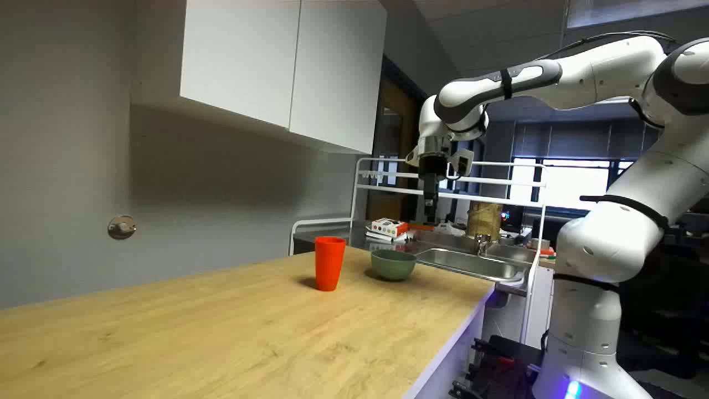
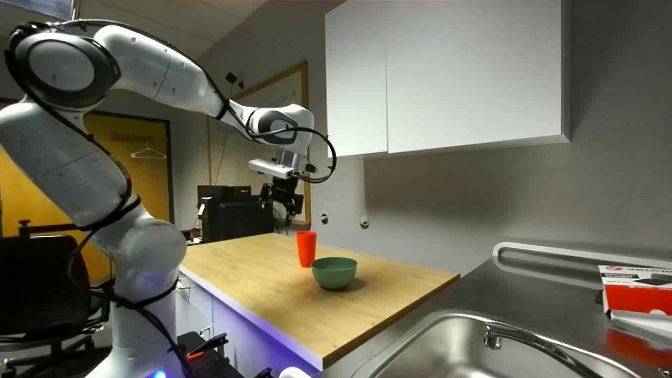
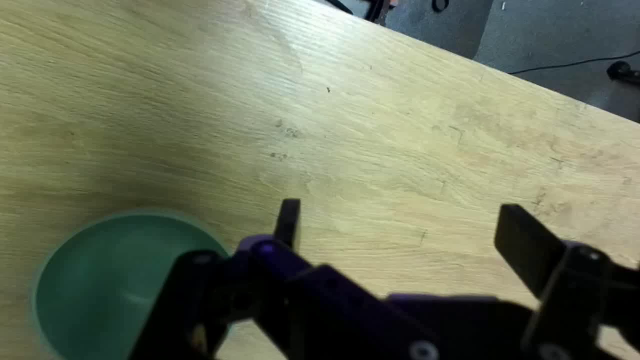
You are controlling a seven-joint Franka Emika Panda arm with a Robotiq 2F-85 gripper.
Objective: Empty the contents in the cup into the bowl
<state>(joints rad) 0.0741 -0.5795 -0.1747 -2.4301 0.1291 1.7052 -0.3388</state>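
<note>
High over the desk [image 1: 221,332], the pincer [image 3: 402,232] is spread wide and holds nothing. Some desk shows between its edges and both the green bowl [image 1: 393,267] and the cup [image 1: 329,265], and the most room to move lies on the side away from the sink [image 2: 441,346]. Near the bowl but not touching it, the cup stands straight up on the desk, plain and bright orange-red, taller than the bowl and wider at its top than its foot, its inside mostly hidden.
</note>
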